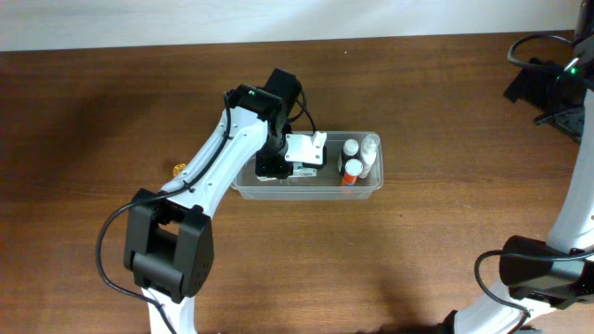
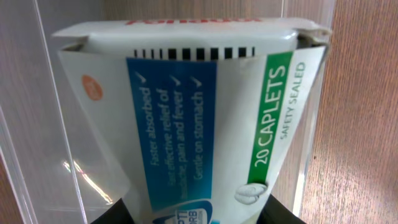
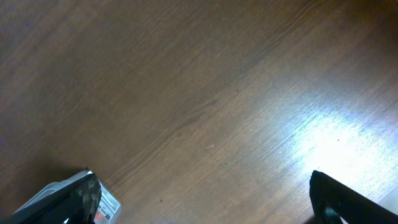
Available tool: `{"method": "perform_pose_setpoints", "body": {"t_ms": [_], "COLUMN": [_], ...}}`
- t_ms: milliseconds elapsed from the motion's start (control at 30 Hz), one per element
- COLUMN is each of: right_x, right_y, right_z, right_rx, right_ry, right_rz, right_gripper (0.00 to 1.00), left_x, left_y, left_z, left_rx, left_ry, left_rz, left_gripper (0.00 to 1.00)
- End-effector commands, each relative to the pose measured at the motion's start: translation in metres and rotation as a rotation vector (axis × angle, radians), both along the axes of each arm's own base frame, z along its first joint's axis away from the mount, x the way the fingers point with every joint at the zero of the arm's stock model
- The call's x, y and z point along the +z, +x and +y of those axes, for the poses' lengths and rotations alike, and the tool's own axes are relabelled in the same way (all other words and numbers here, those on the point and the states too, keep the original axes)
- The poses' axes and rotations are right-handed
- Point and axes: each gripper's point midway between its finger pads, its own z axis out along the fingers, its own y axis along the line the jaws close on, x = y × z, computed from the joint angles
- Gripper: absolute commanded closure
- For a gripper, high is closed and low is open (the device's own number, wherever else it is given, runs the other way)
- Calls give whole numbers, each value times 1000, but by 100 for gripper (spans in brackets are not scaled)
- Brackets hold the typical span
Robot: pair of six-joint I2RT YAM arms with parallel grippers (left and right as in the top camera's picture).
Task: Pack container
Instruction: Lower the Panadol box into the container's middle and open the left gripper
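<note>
The container (image 1: 306,191) is a clear rectangular tub in the middle of the table. My left gripper (image 1: 284,160) reaches down into its left half and is shut on a white caplet box (image 1: 304,151). In the left wrist view the box (image 2: 186,124), with a blue panel and a green stripe, fills the frame above the gripper (image 2: 196,216). The tub's clear walls (image 2: 37,124) show on both sides of it. My right gripper (image 3: 205,199) stands open over bare table wood, with nothing between its fingers.
In the tub's right half stand a white bottle (image 1: 351,147), an orange bottle (image 1: 351,173) and a clear bottle (image 1: 370,154). A small yellow item (image 1: 178,169) lies on the table left of the tub. The right arm (image 1: 575,204) rises along the right edge.
</note>
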Motion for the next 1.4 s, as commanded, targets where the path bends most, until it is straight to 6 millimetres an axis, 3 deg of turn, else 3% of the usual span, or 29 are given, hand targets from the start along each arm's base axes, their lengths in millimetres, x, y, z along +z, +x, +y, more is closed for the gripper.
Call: {"method": "perform_pose_setpoints", "body": {"t_ms": [0, 267, 467, 1367], "right_x": [-1, -1, -1, -1], "right_y": [-1, -1, -1, -1], "right_z": [-3, -3, -3, -3], "right_rx": [-14, -14, -14, -14], "right_ry": [-1, -1, -1, -1], "right_rz": [7, 7, 7, 7], "right_gripper": [2, 2, 2, 2], "left_x": [-15, -47, -57, -57], "left_y": [-4, -6, -4, -3], "left_z": [-3, -1, -2, -12], "left_rx": [-26, -25, -25, -28], "left_ry": [-3, 32, 39, -18], "left_rz": [39, 109, 116, 121], "left_gripper": [58, 58, 58, 58]}}
